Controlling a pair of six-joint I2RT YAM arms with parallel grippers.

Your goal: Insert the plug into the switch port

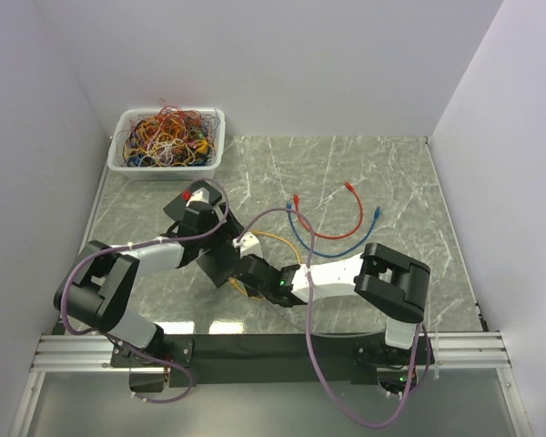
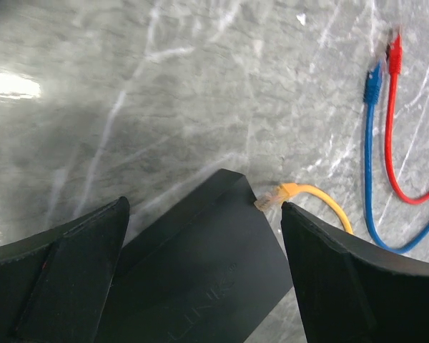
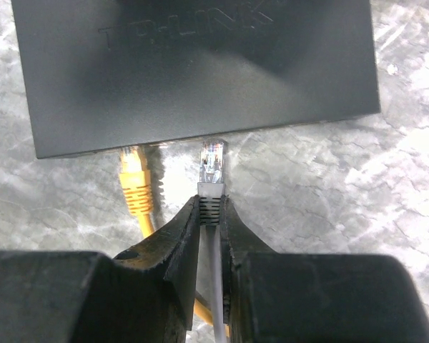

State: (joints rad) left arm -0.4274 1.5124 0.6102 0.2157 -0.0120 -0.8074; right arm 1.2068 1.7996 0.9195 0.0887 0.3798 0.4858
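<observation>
At the far left of the top view we see a white basket (image 1: 164,169) heaped with tangled wires, standing at the back of the marbled surface (image 1: 409,173). To its right, the left fingers (image 2: 57,279) hang spread wide over the black switch (image 3: 200,71), one on each side of its corner, holding nothing. The switch lies flat toward the left side of the surface. In the right wrist view we read the embossed brand TP-LINK on its top. In the left wrist view only the letters LINK show, faintly. A yellow cable (image 3: 137,182) is seated in a port on the switch's front face. Just right of it, the right fingers (image 3: 179,250) are pinched tight on the grey boot of the plug (image 3: 213,161), and its grey cord runs back between them. The plug's clear tip points at the front face and reaches its edge; we cannot tell whether it has entered a port. Further right, a blue cable (image 2: 365,157) and a red cable (image 2: 387,136) lie in loose curves on the surface, apart from the switch.
</observation>
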